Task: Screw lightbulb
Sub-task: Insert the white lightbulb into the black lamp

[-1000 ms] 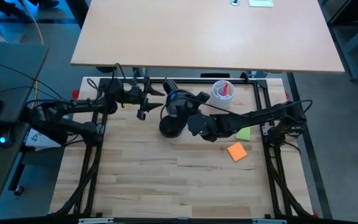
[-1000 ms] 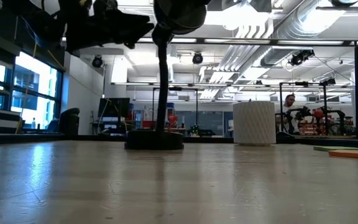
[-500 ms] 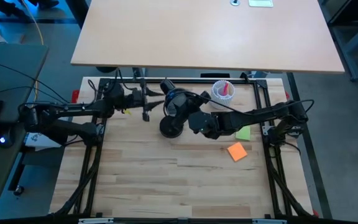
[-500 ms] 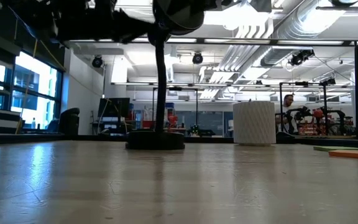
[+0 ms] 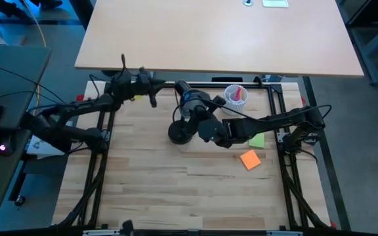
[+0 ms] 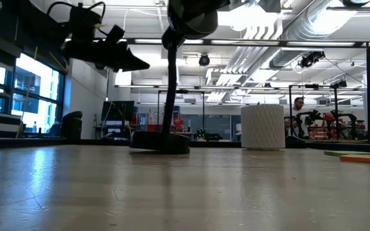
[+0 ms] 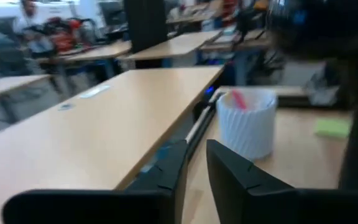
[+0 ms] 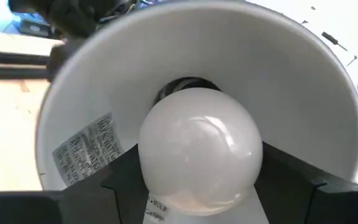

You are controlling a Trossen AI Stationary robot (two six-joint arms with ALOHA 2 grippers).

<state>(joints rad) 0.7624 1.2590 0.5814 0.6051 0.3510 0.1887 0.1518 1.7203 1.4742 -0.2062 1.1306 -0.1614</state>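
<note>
Lightbulb (image 8: 199,152) first: we see it pinched between the right gripper's (image 8: 197,186) dark fingers, its white globe facing the wrist camera and its base pushed into the socket at the centre of the lamp shade (image 8: 104,106). We judge that grip suits turning the bulb about its own axis, with the shade's white inner wall ringing it on all sides. From above, the right gripper (image 5: 205,124) sits at the head of the black desk lamp (image 5: 182,131), whose round base rests on the wooden table (image 5: 176,190). The left gripper (image 5: 151,88) hangs near the table's far edge, apart from the lamp, its fingers (image 7: 166,171) close together with a narrow gap and nothing between them. Beyond stand a white ribbed cup (image 5: 235,97) and, nearer the right arm, green (image 5: 257,140) and orange (image 5: 250,159) sticky notes.
</note>
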